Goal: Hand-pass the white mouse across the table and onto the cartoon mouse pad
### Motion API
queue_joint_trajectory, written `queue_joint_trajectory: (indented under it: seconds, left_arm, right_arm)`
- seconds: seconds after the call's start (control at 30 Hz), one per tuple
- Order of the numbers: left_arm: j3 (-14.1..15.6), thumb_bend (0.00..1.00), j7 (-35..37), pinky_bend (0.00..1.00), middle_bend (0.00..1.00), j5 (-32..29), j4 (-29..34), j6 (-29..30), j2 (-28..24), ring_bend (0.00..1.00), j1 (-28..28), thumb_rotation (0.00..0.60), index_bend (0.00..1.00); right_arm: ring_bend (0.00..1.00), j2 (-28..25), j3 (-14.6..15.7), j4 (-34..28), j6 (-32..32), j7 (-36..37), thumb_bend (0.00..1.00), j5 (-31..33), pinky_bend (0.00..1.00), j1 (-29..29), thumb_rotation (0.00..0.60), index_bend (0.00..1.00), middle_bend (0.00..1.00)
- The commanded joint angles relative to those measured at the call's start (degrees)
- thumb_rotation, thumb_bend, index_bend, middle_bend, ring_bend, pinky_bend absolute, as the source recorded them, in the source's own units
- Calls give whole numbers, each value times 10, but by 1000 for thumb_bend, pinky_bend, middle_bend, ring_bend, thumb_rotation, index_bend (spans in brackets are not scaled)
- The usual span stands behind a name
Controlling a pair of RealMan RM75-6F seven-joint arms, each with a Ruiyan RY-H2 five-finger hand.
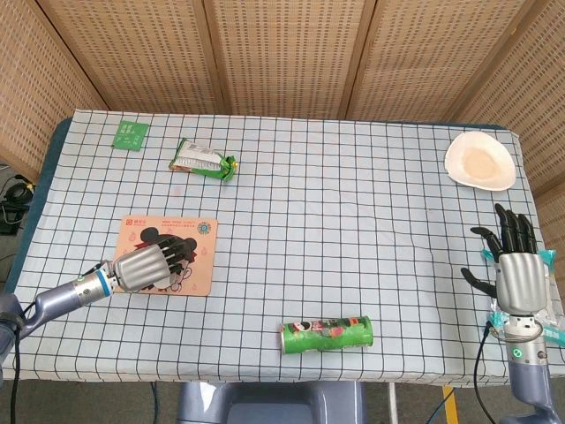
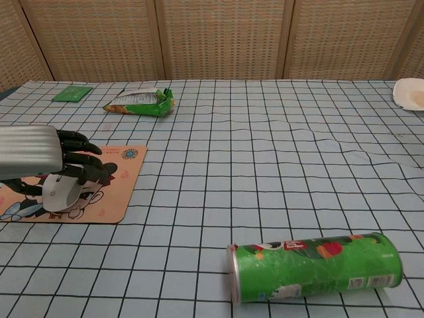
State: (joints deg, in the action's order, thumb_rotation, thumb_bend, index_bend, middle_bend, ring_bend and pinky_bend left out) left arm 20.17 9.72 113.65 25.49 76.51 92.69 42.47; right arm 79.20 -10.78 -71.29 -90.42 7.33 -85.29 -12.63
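The cartoon mouse pad lies at the near left of the table. My left hand hovers low over it, fingers partly bent and apart. In the chest view the white mouse rests on the pad just under those fingers; they no longer wrap it. The head view hides the mouse beneath the hand. My right hand is upright at the table's near right edge, fingers spread, holding nothing; the chest view does not show it.
A green chip can lies on its side near the front edge. A green snack bag and a green card sit at the back left. A white plate is at the back right.
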Motion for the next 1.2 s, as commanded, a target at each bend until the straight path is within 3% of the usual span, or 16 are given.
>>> queue_joint_trajectory:
  seconds: [0.03, 0.23, 0.47, 0.67, 0.87, 0.97, 1.07, 1.2]
  left_arm:
    - [0, 334, 2, 36, 4, 0, -8, 1, 3, 0, -1, 600, 180]
    - [-3, 313, 5, 0, 0, -3, -21, 17, 2, 0, -3, 600, 51]
    - [-2, 313, 7, 0, 0, 0, -34, 43, -3, 0, -6, 600, 12]
    - [-40, 311, 21, 0, 0, -39, 0, 84, -16, 0, -22, 600, 18]
    - [-107, 287, 18, 0, 0, -120, 148, 127, -44, 0, -68, 600, 50]
    - [-127, 227, -35, 0, 0, -164, 270, 126, -67, 0, -106, 600, 62]
    - [-138, 168, -141, 0, 0, -252, 500, 120, -106, 0, -179, 600, 29]
    - [-153, 141, -203, 0, 0, -303, 621, 130, -120, 0, -213, 600, 0]
  right_arm:
    - [0, 0, 0, 0, 0, 0, 142, 0, 0, 0, 600, 331, 82]
    - [0, 2, 0, 2, 2, 0, 142, 2, 0, 0, 600, 328, 81]
    - [0, 2, 0, 3, 3, 4, 142, 1, 0, 0, 600, 328, 81]
    - [0, -1, 4, -1, 5, 2, 142, -4, 0, -1, 600, 328, 78]
    - [0, -6, 13, -11, 15, -5, 142, -9, 0, -1, 600, 319, 57]
    - [0, -11, 20, -19, 26, -15, 143, -10, 0, -2, 600, 308, 39]
    - [0, -19, 32, -33, 53, -32, 143, -7, 0, -4, 600, 294, 15]
    - [0, -26, 38, -48, 66, -43, 142, -4, 0, -4, 600, 259, 0]
